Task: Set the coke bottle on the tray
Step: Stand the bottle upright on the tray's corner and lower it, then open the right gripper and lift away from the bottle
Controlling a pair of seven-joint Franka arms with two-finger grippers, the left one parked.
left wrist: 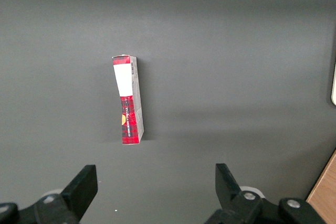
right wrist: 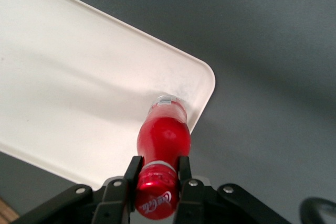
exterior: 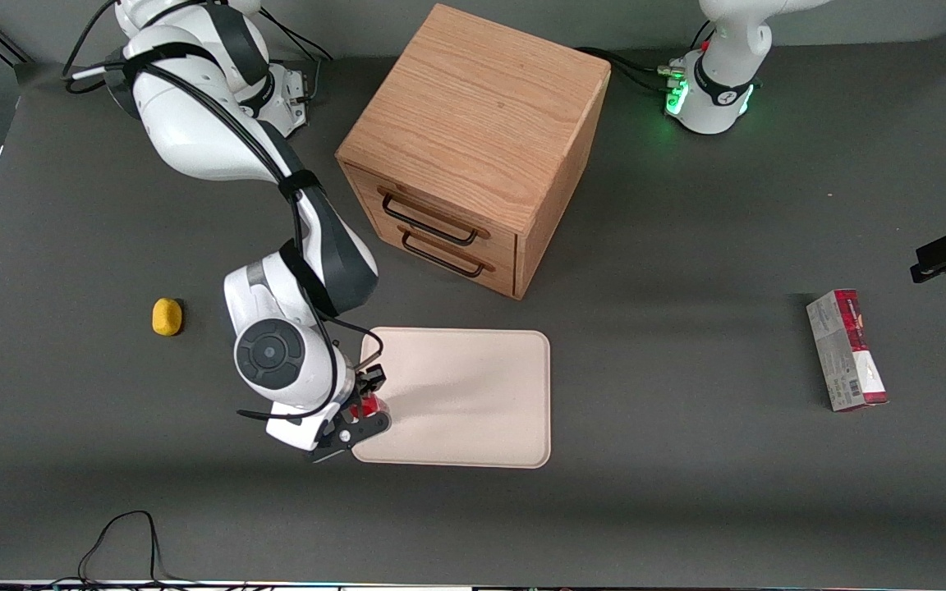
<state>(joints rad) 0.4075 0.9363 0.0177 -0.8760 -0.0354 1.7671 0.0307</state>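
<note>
While the right arm leans out over the dark grey desk, its gripper hangs above the corner of the large flat cream-white tray that lies nearest the front camera and toward the working arm's end. The jaws are pinching the small red coke bottle at its neck, just under the red cap with its white script logo. The bottle hangs cap-up in the grip, its clear base over the rounded tray corner, where a faint grey smudge marks the surface; whether the base touches the tray cannot be told. In the front view only a sliver of the red bottle shows beneath the black fingers.

The rest of the tray is bare. A light oak two-drawer cabinet with dark wire handles stands farther from the front camera than the tray, apart from it. A small yellow rounded object lies on the desk toward the working arm's end, well apart from the tray. A red-and-grey carton box lies flat toward the parked arm's end, also well apart. Only the bottle stands between the gripper and the tray surface.
</note>
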